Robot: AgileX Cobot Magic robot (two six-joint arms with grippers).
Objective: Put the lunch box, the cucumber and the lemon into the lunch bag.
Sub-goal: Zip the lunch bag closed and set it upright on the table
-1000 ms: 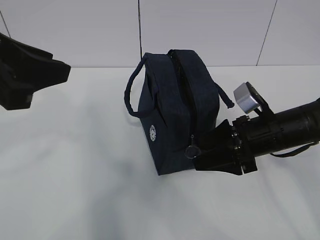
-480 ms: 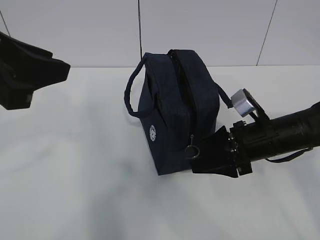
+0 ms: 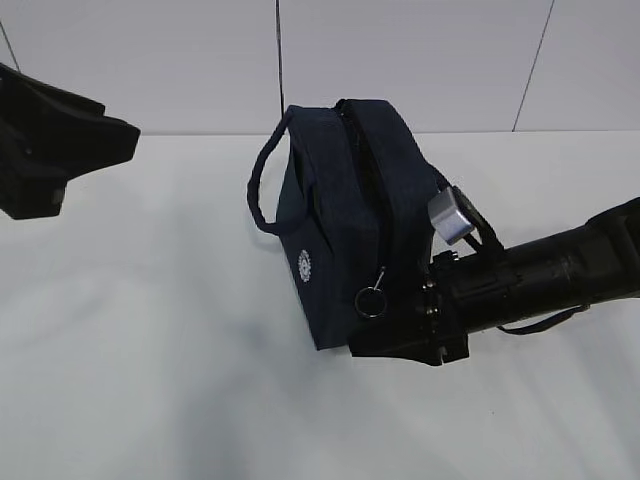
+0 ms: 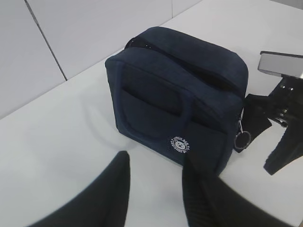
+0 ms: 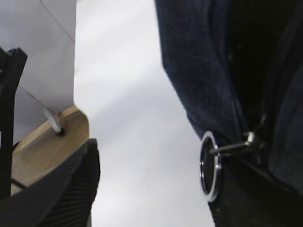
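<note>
Two grippers in shot and one lunch bag (image 3: pixel 345 220), upright in the middle of a white table (image 3: pixel 150 350), zipper apparently drawn along the top and down the near end.

Over the past second: a leftward slide by the right gripper (image 3: pixel 400 325), low over the table and up against the bag's near end, jaws narrowing but open, with nothing clamped between them. Alongside it, a swing of the zipper's ring pull (image 3: pixel 371 301), now tipped out to the left. Points, most likely, to a reach for that ring, and so to work on the zipper rather than to any loading. No change at the left gripper (image 3: pixel 50 150), parked well apart at the far left edge.

No sign of the lunch box, the cucumber or the lemon in any view; whether already inside the bag or simply out of frame, impossible to tell.

From the right wrist only: the ring (image 5: pixel 208 165) lying against the inner face of one finger, a wide bare gap across to the other, and a wooden board edge behind. From the left wrist only: the left gripper's own two fingers (image 4: pixel 113 189), apart and empty, aimed at the bag's logo side and front handle. From the exterior and the left wrist: both grippers together.
</note>
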